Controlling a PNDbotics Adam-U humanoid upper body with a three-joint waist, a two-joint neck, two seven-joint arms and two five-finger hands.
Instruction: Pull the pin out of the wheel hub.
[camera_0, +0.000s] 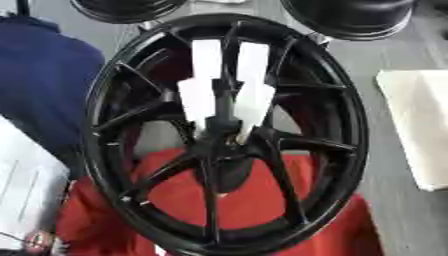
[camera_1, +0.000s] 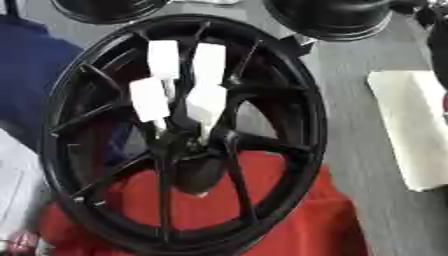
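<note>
Black multi-spoke wheel hub lay face up, centre of view, tilted slightly, rim filling most of frame. Rested on red cloth/base. White blocks seen in front of upper spokes, four pieces approx., two upper, two lower, just above hub centre. Pin not made out among spokes; could not tell which part, if any. Two more black wheels at far edge: one top left, one top right. White pad on grey floor, right of rim, apart from it. Blue fabric at left; white sheet lower left. No robot hand in either view; hand state not observable.
</note>
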